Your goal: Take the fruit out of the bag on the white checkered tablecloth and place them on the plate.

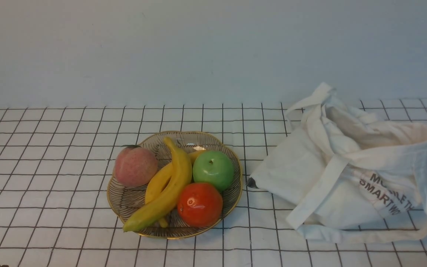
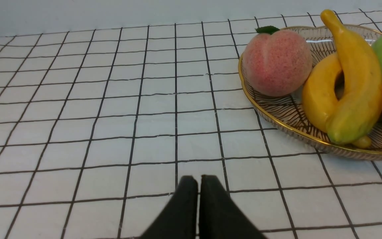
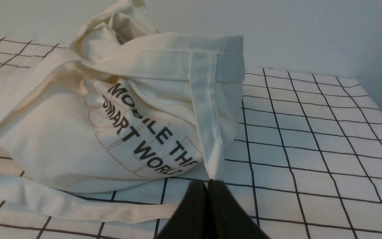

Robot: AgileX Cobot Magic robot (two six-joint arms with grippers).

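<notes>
On the white checkered tablecloth (image 1: 50, 185), the fruit, a long pale-yellow banana (image 1: 172, 185) with a greenish tip, lies in the gold-rimmed glass plate (image 1: 128, 202). It rests across a shorter orange-yellow banana (image 1: 155, 187). The left wrist view shows this long banana (image 2: 356, 86) and the plate (image 2: 277, 116) off to one side of my left gripper (image 2: 199, 179), which is shut and empty over bare cloth. The cream bag (image 1: 310, 174) slumps to the plate's right, its inside partly showing. My right gripper (image 3: 207, 182) is shut just in front of the bag (image 3: 61, 142), with a strap (image 3: 207, 132) ending at its tips. Neither gripper shows in the front view.
A peach (image 1: 135, 166), a green apple (image 1: 213, 170) and a red-orange round fruit (image 1: 199, 204) share the plate. A long bag strap (image 1: 365, 235) loops along the cloth in front of the bag. A plain wall stands behind the table.
</notes>
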